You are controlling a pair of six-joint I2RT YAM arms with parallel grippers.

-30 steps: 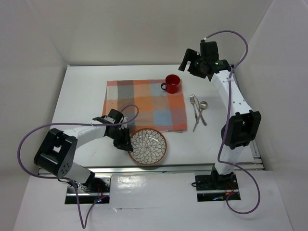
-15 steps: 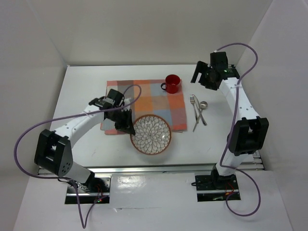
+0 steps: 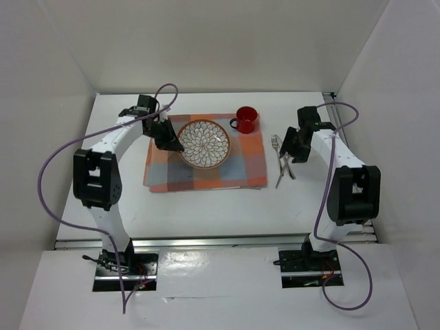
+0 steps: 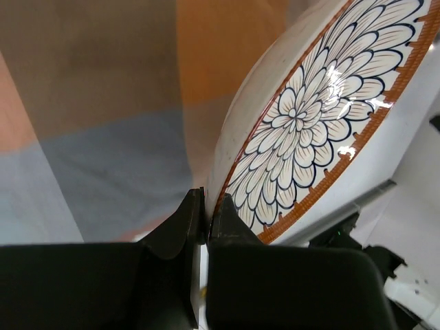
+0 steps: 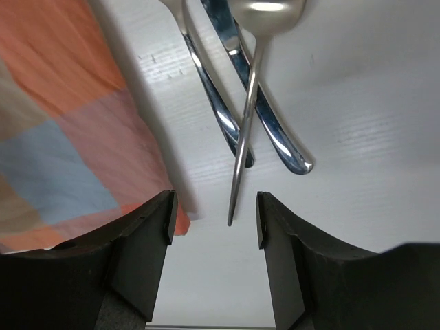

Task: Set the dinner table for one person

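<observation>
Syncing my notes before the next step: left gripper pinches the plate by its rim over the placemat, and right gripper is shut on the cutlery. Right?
No. The right gripper is open: the right wrist view shows its fingers apart, astride the cutlery handles, gripping nothing. The left gripper does pinch the plate by its rim over the placemat.

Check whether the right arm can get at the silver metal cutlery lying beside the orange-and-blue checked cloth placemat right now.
Probably yes. The right gripper hovers directly over the silver metal cutlery with its jaws open, the handles lie bare on the white table, and nothing sits between.
</observation>
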